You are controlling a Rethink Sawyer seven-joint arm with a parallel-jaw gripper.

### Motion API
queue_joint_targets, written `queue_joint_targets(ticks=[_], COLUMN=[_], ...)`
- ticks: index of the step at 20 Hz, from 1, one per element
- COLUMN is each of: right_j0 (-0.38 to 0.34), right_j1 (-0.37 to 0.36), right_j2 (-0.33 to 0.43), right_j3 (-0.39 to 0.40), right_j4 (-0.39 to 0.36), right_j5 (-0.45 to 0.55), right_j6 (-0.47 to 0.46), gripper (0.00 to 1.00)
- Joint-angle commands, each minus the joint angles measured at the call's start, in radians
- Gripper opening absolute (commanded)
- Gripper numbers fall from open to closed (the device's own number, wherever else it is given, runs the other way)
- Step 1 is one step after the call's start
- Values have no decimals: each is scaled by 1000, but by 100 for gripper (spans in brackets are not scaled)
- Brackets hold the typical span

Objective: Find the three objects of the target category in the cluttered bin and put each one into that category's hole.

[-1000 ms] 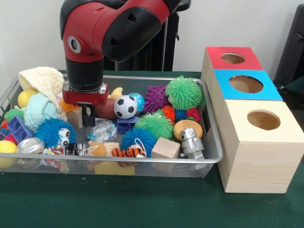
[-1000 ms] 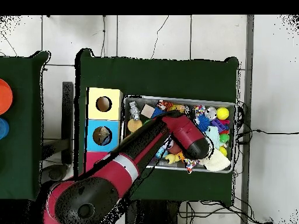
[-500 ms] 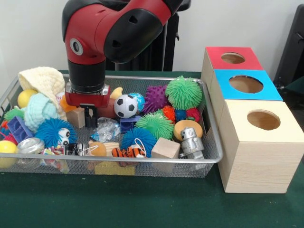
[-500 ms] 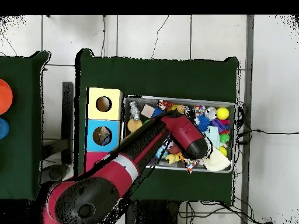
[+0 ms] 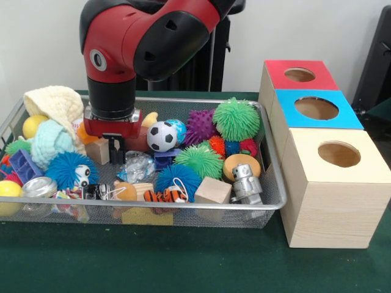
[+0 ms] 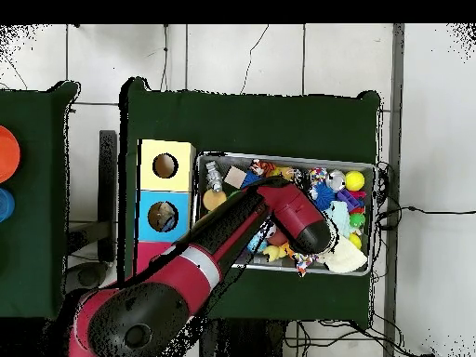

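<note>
The silver wire-mesh bin (image 5: pixel 153 206) is full of toys and fills the left of the front view. It also shows in the overhead view (image 6: pixel 288 156). My gripper (image 5: pixel 115 151) reaches down into the bin's left middle. It is next to a small wooden block (image 5: pixel 96 151) and left of a black-and-white soccer ball (image 5: pixel 161 137). A crumpled clear wrapper (image 5: pixel 133 166) lies just right of it. Three boxes with round holes stand right of the bin: red-topped (image 5: pixel 278 70), blue-topped (image 5: pixel 287 113) and plain wood (image 5: pixel 330 195). In the overhead view the arm (image 6: pixel 302 223) hides the gripper.
The bin holds green (image 5: pixel 236 119), purple (image 5: pixel 200 126) and blue (image 5: pixel 66 168) spiky balls. It also holds a grey toy robot (image 5: pixel 246 182), a wooden cube (image 5: pixel 212 190), yellow balls (image 5: pixel 33 126) and cream and mint knitted items (image 5: pixel 54 102). Green cloth (image 5: pixel 183 256) covers the table.
Over the last second the arm shifted slightly right and the gripper settled beside the wooden block. Nothing has moved in the last half second.
</note>
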Motion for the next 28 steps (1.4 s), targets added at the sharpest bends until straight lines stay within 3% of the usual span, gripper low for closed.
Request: queue_joint_targets(ticks=[1,6,7,10,16,24,28], right_j0=[9,-5,-5,-10,-9,-8,-5], right_j1=[46,52,52,39,42,45,45], right_j2=[185,195,195,202,199,198,180], right_j3=[-87,-109,-109,-98,-106,-110,-121], right_j4=[22,32,35,63,58,49,4], right_j5=[-15,18,26,83,90,74,6], right_j6=[-141,-181,-186,-243,-220,-205,-184], gripper=[0,0,100,100,100,100,100])
